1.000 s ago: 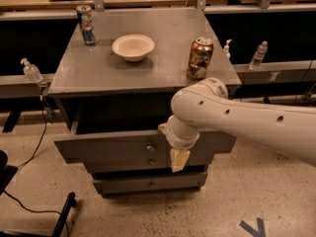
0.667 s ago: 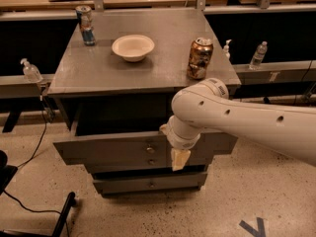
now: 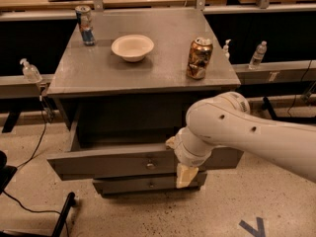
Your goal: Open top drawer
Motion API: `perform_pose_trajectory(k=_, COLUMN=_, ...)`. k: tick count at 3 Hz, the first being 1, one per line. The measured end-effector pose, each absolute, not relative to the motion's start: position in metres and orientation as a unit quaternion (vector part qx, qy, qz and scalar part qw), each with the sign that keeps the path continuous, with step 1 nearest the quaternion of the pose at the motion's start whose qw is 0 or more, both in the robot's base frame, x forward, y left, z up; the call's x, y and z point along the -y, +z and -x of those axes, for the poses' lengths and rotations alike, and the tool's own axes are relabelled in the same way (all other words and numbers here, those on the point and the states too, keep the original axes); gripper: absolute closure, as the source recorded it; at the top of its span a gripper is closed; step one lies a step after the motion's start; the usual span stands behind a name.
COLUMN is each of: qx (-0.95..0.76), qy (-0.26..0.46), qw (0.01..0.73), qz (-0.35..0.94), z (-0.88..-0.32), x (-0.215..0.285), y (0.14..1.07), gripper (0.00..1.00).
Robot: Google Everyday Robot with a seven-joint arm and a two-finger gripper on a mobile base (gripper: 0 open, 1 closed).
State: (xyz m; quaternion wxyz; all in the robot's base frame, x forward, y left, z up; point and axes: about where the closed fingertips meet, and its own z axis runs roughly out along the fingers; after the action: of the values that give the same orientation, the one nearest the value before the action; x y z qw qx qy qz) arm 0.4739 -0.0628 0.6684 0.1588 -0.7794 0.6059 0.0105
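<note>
The gripper hangs at the front face of the top drawer, just right of its knob and nearer the drawer's middle than its right end. The bulky white wrist hides most of it, so I cannot tell whether it is closed on anything. A second ago the drawer front sat closer under the front edge of the cabinet top. Now it stands further out, with a dark gap open behind it, and the gripper has come forward with it. I judge the task partly done, with a good deal of travel left. The drawer front is flat grey metal, wide and plain, with a small round dull knob at its centre. A narrower grey front shows below it, closed. The cabinet top is smooth matte grey. A shallow cream bowl sits near its middle, a dented gold can near its right edge, and a blue can at the back left corner. The arm's shell is glossy, rounded white plastic.
</note>
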Motion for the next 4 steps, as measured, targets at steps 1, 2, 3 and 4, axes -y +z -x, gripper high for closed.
perform_pose_trajectory(k=1, qx=-0.608, qy=0.018, qw=0.174, qz=0.774, z=-0.45, x=0.062, y=0.681, gripper=0.26)
perform_pose_trajectory(k=2, qx=-0.604, qy=0.013, qw=0.189, qz=0.774, z=-0.444, x=0.061, y=0.693, gripper=0.26)
perform_pose_trajectory(k=3, qx=-0.594, qy=-0.03, qw=0.24, qz=0.767, z=-0.472, x=0.069, y=0.726, gripper=0.11)
perform_pose_trajectory(k=4, qx=-0.588, qy=-0.046, qw=0.259, qz=0.765, z=-0.483, x=0.069, y=0.739, gripper=0.0)
